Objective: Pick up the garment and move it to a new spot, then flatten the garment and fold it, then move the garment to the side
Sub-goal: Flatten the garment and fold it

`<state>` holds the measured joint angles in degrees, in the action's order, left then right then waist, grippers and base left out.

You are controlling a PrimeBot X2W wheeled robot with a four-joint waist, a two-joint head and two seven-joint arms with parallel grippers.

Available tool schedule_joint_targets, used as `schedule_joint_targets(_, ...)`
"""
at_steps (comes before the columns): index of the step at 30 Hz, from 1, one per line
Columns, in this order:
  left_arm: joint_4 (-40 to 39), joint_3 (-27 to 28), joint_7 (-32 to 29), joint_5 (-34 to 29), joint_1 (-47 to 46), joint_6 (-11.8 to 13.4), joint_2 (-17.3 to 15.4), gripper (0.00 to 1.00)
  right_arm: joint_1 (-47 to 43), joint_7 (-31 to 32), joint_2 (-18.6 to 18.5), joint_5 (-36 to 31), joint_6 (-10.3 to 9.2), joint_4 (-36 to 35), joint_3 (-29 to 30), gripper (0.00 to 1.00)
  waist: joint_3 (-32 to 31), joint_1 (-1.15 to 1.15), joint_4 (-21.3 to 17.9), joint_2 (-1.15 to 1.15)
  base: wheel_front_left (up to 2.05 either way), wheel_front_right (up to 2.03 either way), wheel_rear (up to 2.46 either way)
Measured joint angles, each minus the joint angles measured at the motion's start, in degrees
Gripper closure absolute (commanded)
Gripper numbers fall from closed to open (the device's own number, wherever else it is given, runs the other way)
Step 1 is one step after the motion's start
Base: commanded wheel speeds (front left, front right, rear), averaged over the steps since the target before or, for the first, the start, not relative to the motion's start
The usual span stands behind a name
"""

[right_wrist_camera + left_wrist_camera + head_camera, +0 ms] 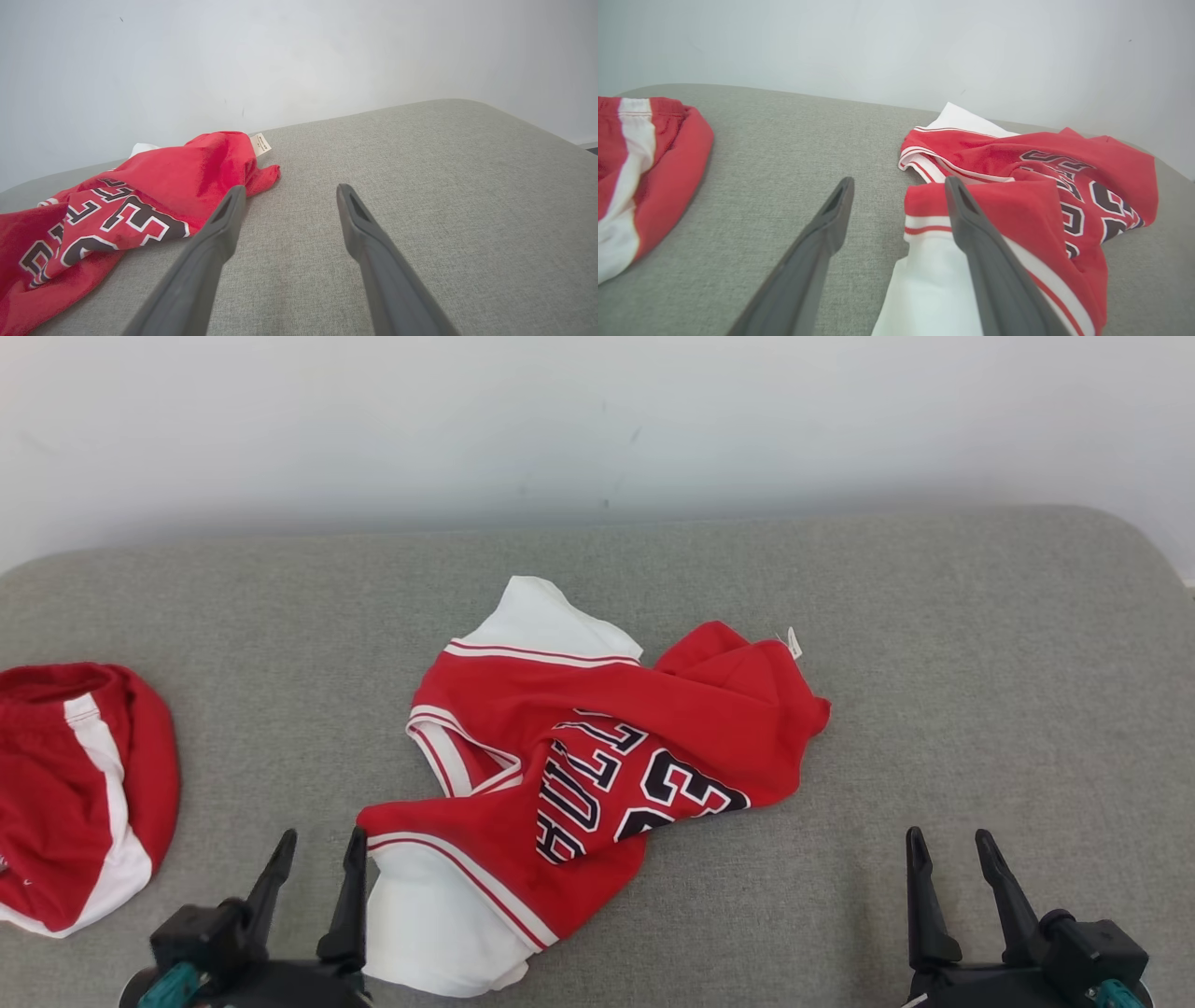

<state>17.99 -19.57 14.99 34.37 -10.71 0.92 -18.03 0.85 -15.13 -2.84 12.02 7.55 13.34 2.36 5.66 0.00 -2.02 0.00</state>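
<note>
The garment (579,756) is a red jersey with white sleeves and black lettering, lying crumpled in the middle of the grey cushion (934,644). My left gripper (319,847) stands open at the lower left, its right finger just beside the white lower sleeve, holding nothing. In the left wrist view the garment (1031,196) lies to the right, and the left gripper (899,182) has bare cushion between its fingers. My right gripper (950,845) is open at the lower right, well clear of the cloth. The right wrist view shows the garment (131,205) left of the right gripper (289,189).
Another red and white piece of clothing (75,793) lies at the cushion's left edge, also in the left wrist view as a red and white bundle (640,163). A pale wall (597,420) rises behind the cushion. Bare cushion stretches to the right of the jersey.
</note>
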Motion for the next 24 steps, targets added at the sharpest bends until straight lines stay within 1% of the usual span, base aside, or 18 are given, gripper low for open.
schedule_joint_targets(2, -1.64, 3.14, 0.00, -2.38, 2.35, -0.48, 1.09, 0.00, -0.28, 0.00, -0.01, -0.07, 0.00, -0.22, 0.04, 0.00, -0.56, 0.00, 0.36, 0.00, 0.00, 0.00, 0.00)
schedule_joint_targets(6, -5.10, 8.99, 0.04, -8.20, 6.49, -2.22, 3.71, 0.00, -1.22, 0.00, 0.00, -0.48, 0.00, -0.65, 0.22, 0.00, -1.56, 0.00, 1.02, 0.00, 0.00, 0.00, 0.00)
schedule_joint_targets(9, -7.66, 12.68, 0.04, -12.16, 9.70, -2.99, 6.89, 0.00, -1.51, 0.00, 0.02, -0.56, 0.00, -0.74, 0.29, 0.00, -2.19, 0.00, 1.40, 0.00, 0.00, 0.00, 0.00)
schedule_joint_targets(12, -9.34, 16.92, 0.04, -15.47, 12.07, -4.48, 9.54, 0.00, -2.37, 0.00, 0.00, -0.62, 0.00, -0.60, 0.51, 0.00, -2.63, -0.01, 1.72, 0.00, 0.00, 0.00, 0.00)
schedule_joint_targets(14, -10.04, 18.67, 0.04, -18.24, 13.23, -5.44, 10.96, 0.00, -2.41, 0.00, -0.01, -0.63, 0.00, -0.56, 0.59, 0.00, -2.88, 0.00, 1.93, 0.00, 0.00, 0.00, 0.00)
schedule_joint_targets(16, -10.79, 20.31, 0.04, -19.61, 14.45, -6.04, 12.54, 0.00, -2.76, 0.00, 0.02, -0.63, 0.00, -0.36, 0.54, 0.00, -3.11, 0.00, 2.14, 0.00, 0.00, 0.00, 0.00)
schedule_joint_targets(19, -11.00, 22.21, 0.04, -21.16, 15.49, -6.99, 13.78, 0.00, -3.50, 0.00, -0.02, -0.63, 0.00, 0.20, 0.55, 0.00, -3.51, 0.00, 2.46, 0.00, 0.00, 0.00, 0.00)
schedule_joint_targets(24, -11.03, 23.31, 0.04, -22.13, 15.76, -7.54, 14.54, 0.00, -3.31, 0.00, 0.01, -0.62, 0.00, 2.04, 0.02, 0.00, -3.89, -0.01, 3.07, 0.00, 0.00, 0.00, 0.00)
